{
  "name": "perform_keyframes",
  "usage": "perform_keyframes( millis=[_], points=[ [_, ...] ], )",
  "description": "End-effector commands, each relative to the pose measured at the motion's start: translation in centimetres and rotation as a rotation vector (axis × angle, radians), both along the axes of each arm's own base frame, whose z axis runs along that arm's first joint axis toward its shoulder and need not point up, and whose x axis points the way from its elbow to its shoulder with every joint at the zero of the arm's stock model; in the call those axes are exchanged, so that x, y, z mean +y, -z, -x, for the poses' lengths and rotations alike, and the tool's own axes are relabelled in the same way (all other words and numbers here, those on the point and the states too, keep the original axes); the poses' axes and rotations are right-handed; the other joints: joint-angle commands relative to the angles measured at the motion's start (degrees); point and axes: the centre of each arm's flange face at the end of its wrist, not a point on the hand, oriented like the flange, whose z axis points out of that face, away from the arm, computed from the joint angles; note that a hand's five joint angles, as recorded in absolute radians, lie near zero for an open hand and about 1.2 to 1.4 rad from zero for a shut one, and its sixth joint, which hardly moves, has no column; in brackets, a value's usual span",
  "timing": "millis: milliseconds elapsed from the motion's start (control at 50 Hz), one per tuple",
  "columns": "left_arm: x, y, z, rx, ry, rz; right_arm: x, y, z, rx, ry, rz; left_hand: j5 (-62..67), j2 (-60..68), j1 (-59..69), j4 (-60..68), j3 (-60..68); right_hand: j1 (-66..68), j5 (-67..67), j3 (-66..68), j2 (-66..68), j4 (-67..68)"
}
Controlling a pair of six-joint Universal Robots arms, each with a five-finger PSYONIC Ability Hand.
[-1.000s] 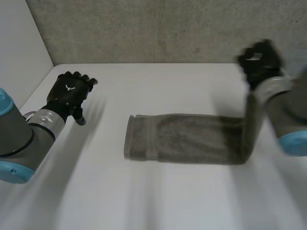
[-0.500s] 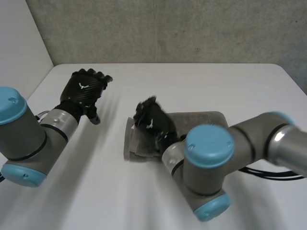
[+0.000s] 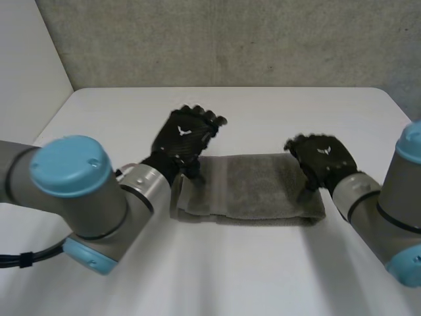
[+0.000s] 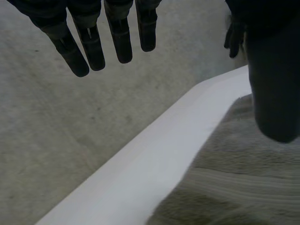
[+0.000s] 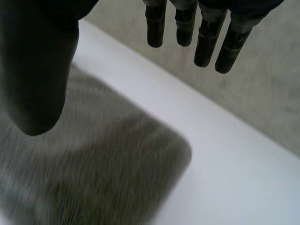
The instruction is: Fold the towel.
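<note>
- On the table (image 3: 263,108), the towel (image 3: 253,187) lies folded flat, its long axis running arm to arm.
- Over its left end hovers the left hand (image 3: 184,135); over its right end, the right hand (image 3: 322,158).
- Both are relaxed, fingers straight, grasping nothing.

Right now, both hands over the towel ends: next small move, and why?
Probably lower the right hand onto the right end of the towel and pinch it. The towel lies flat as a long strip on the table; both hands are open, holding nothing, the left hand over its left end. A grip must come before another fold.
</note>
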Motion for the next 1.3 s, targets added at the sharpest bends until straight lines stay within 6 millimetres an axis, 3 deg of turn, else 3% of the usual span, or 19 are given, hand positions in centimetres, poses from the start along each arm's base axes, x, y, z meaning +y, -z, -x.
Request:
perform_keyframes(
  millis=[20, 160, 240, 440, 480, 520, 580, 600, 640, 760, 840, 980, 1020, 1040, 1060, 1080, 1140, 1220, 1300],
  points=[
    [0.0, 1.8, 0.6, -0.021, -0.034, -0.033, 0.9, 3.2, 1.8, 0.061, 0.033, -0.095, -12.17, -1.57, -1.47, -1.36, -1.78, 12.7, 12.59, 13.13, 13.2, 13.16],
    [0.0, 2.4, 0.4, -0.031, -0.041, -0.049, 0.6, 5.2, 2.3, 0.14, 0.031, -0.094, -12.17, -1.57, -1.47, -1.36, -1.78, 24.52, 24.41, 24.95, 25.02, 24.98],
    [0.0, 2.1, 0.2, -0.028, -0.045, -0.048, -0.3, 5.6, 2.6, 0.19, 0.065, -0.044, -12.17, -1.57, -1.47, -1.36, -1.78, 63.54, 63.43, 63.97, 64.04, 64.0],
    [-1.0, 0.2, -1.3, -0.002, -0.091, -0.016, -1.7, 1.7, 1.3, 0.351, 0.061, 0.229, -12.85, -2.25, -2.14, -2.03, -2.46, 63.66, 63.54, 64.08, 64.15, 64.11],
    [-1.3, -0.3, -1.8, 0.005, -0.108, -0.005, -0.9, 0.9, -0.2, 0.387, 0.005, 0.288, -13.69, -3.09, -2.98, -2.87, -3.3, 63.66, 63.54, 64.08, 64.15, 64.11],
    [-2.3, -1.4, -3.2, 0.023, -0.157, 0.013, 1.9, -0.3, -4.6, 0.433, -0.152, 0.427, -18.54, -7.94, -7.83, -7.72, -8.15, 63.66, 63.54, 64.08, 64.15, 64.11],
    [-3.8, -2.8, -5.4, 0.056, -0.248, 0.033, 4.8, -0.1, -8.9, 0.476, -0.294, 0.564, -20.57, -9.97, -9.87, -9.76, -10.18, 63.66, 63.54, 64.08, 64.15, 64.11],
    [-3.8, -2.8, -5.4, 0.056, -0.248, 0.033, 4.8, -0.1, -8.9, 0.476, -0.295, 0.565, -20.58, -9.98, -9.88, -9.77, -10.2, 63.66, 63.54, 64.08, 64.15, 64.11],
    [-5.3, -3.8, -7.5, 0.09, -0.341, 0.039, 7.1, 1.5, -11.8, 0.526, -0.414, 0.656, -20.92, -10.32, -10.22, -10.11, -10.53, 63.66, 63.54, 64.08, 64.15, 64.11],
    [-6.6, -4.5, -10.0, 0.14, -0.423, 0.026, 11.0, 5.5, -15.3, 0.558, -0.666, 0.721, -20.92, -10.32, -10.22, -10.11, -10.53, 63.66, 63.54, 64.08, 64.15, 64.11],
    [-6.4, -4.1, -10.3, 0.141, -0.425, 0.011, 11.5, 6.8, -15.7, 0.557, -0.712, 0.708, -20.75, -10.15, -10.05, -9.94, -10.37, 63.66, 63.54, 64.08, 64.15, 64.11],
    [-5.8, -3.4, -10.2, 0.124, -0.413, -0.008, 11.5, 6.3, -15.2, 0.507, -0.701, 0.666, -20.75, -10.15, -10.05, -9.94, -10.36, 63.66, 63.54, 64.08, 64.15, 64.11],
    [-5.7, -3.5, -9.9, 0.126, -0.403, -0.005, 11.7, 3.5, -14.6, 0.392, -0.66, 0.639, -20.75, -10.15, -10.05, -9.94, -10.36, 18.42, 18.3, 18.84, 18.91, 18.87],
    [-5.7, -3.5, -9.9, 0.126, -0.403, -0.005, 11.7, 3.5, -14.6, 0.392, -0.66, 0.639, -20.75, -10.15, -10.05, -9.94, -10.36, 18.13, 18.02, 18.56, 18.63, 18.59],
    [-5.7, -3.7, -9.8, 0.13, -0.401, 0.001, 11.8, 2.1, -14.3, 0.321, -0.638, 0.612, -20.75, -10.15, -10.05, -9.94, -10.36, -3.02, -3.13, -2.59, -2.52, -2.56],
    [-5.8, -3.9, -9.7, 0.136, -0.398, 0.008, 11.7, 0.8, -14.0, 0.248, -0.608, 0.58, -20.59, -9.99, -9.88, -9.77, -10.2, -6.34, -6.46, -5.92, -5.85, -5.89],
    [-5.8, -4.1, -9.4, 0.14, -0.389, 0.016, 11.4, -0.3, -13.7, 0.181, -0.578, 0.542, -20.58, -9.99, -9.88, -9.77, -10.2, -6.34, -6.46, -5.92, -5.85, -5.89],
    [-4.9, -4.8, -7.3, 0.16, -0.328, 0.03, 8.4, -2.5, -11.1, 0.042, -0.446, 0.419, -20.42, -9.82, -9.71, -9.6, -10.03, -6.34, -6.46, -5.92, -5.85, -5.89],
    [-3.8, -4.3, -4.9, 0.161, -0.261, 0.019, 6.1, -2.4, -8.6, -0.022, -0.345, 0.264, -20.25, -9.65, -9.54, -9.43, -9.86, -6.34, -6.46, -5.92, -5.85, -5.89]
  ],
)
